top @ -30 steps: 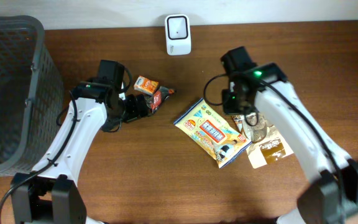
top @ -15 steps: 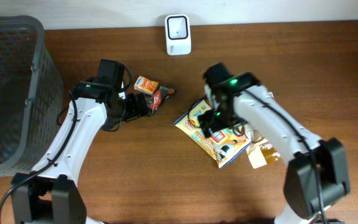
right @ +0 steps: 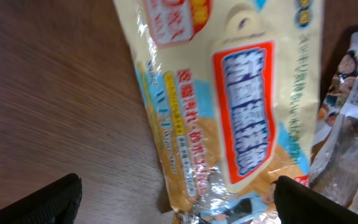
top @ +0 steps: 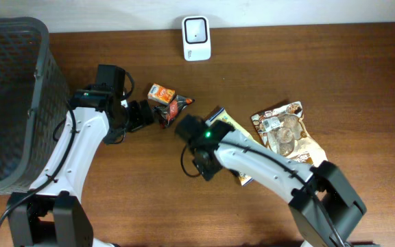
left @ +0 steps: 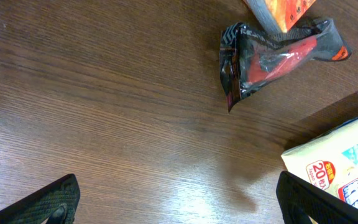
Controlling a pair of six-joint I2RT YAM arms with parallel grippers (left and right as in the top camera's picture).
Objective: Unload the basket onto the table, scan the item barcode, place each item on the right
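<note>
A yellow wet-wipe pack [right: 241, 106] lies flat on the wooden table, mostly hidden under my right arm in the overhead view [top: 223, 120]. My right gripper [right: 179, 202] is open just above the table, its jaws wide on either side of the pack's near end, touching nothing. A small black-and-red packet [left: 278, 56] and an orange box [left: 281, 9] lie ahead of my left gripper [left: 179, 205], which is open and empty above bare wood. The white scanner [top: 196, 38] stands at the back edge.
A brown snack bag [top: 286, 130] lies right of the yellow pack. A dark mesh basket [top: 12, 96] fills the left side. The yellow pack's corner [left: 340, 168] shows at the right in the left wrist view.
My right arm swung left from over the brown bag across the yellow pack, and its gripper opened. The brown bag now lies uncovered, further back. My left arm drew back slightly.
</note>
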